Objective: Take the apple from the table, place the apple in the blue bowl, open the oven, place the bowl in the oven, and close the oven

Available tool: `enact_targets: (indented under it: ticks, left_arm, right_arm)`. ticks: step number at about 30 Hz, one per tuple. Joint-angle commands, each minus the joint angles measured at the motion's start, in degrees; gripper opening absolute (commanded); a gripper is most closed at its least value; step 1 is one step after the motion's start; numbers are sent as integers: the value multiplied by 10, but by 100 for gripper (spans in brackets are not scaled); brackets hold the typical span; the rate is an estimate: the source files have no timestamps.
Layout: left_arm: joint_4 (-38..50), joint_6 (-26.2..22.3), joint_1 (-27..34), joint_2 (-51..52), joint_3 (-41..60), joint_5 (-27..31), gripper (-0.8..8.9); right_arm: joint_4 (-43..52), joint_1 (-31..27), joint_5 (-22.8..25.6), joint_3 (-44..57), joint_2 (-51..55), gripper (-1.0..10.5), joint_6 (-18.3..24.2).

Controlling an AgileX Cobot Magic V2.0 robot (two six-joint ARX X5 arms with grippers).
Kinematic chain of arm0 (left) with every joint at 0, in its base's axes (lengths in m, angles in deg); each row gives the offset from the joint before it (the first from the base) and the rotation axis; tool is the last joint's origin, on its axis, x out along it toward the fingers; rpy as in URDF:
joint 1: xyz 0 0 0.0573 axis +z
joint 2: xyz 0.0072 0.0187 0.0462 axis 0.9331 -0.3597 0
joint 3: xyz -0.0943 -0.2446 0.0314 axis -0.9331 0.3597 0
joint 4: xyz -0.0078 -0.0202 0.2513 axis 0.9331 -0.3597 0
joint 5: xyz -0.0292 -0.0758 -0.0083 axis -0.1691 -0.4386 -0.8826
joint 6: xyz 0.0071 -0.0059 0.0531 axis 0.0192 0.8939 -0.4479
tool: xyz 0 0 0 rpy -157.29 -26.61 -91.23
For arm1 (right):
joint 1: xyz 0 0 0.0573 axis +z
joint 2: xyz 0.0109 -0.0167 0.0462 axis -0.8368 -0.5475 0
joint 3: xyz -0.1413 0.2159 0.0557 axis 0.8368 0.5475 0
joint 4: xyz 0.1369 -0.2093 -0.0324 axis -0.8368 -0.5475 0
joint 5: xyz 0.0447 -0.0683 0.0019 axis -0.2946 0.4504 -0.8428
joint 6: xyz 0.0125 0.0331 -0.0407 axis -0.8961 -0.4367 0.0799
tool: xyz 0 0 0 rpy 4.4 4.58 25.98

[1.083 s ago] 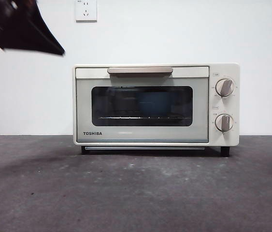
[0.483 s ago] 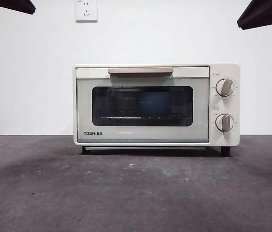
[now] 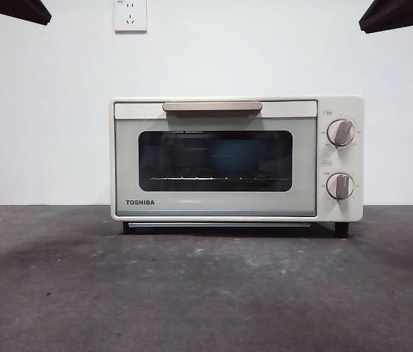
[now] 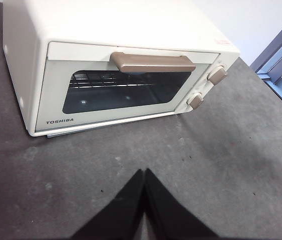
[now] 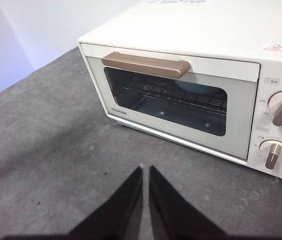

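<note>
The cream-white oven (image 3: 217,204) stands on the dark grey table (image 3: 206,293) with its door closed and its beige handle (image 3: 212,107) up. Through the dark window the blue bowl (image 3: 234,157) shows dimly on the wire rack. The apple is hidden. My left gripper (image 4: 144,172) hangs shut and holds nothing, above bare table in front of the oven (image 4: 120,60). My right gripper (image 5: 146,169) is also shut and holds nothing, well back from the oven (image 5: 181,55) door. In the front view the arms show only as black tips in the top left corner (image 3: 12,9) and top right corner (image 3: 400,13).
Two knobs (image 3: 340,133) sit one above the other on the oven's right side. A white wall with a socket (image 3: 130,15) stands behind it. Pale scuffs mark the table in front of the door.
The big dark arm at the upper left has drawn up to a small tip in the corner. A second tip has appeared at the top right. The oven has not moved.
</note>
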Motion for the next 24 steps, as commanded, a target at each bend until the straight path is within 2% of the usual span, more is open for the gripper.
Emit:
enact_targets:
  ticks: [1,9,12,16,19,24]
  left_arm:
    - [5,-5,-2,-4,-10,-1,7]
    - [5,-7,-2,-5,-10,0,7]
    - [10,-102,-2,1,-10,1,7]
    - [43,-193,24,26,-3,35,7]
    - [86,-230,69,68,24,40,7]
    - [160,-250,152,159,112,56,7]
  right_arm:
    - [4,3,1,-4,-2,5,4]
    - [4,3,1,-4,-2,5,4]
    - [4,3,1,-5,-2,5,4]
    - [4,3,1,-4,-2,5,4]
    - [4,3,1,-5,-2,5,4]
    - [4,3,1,-5,-2,5,4]
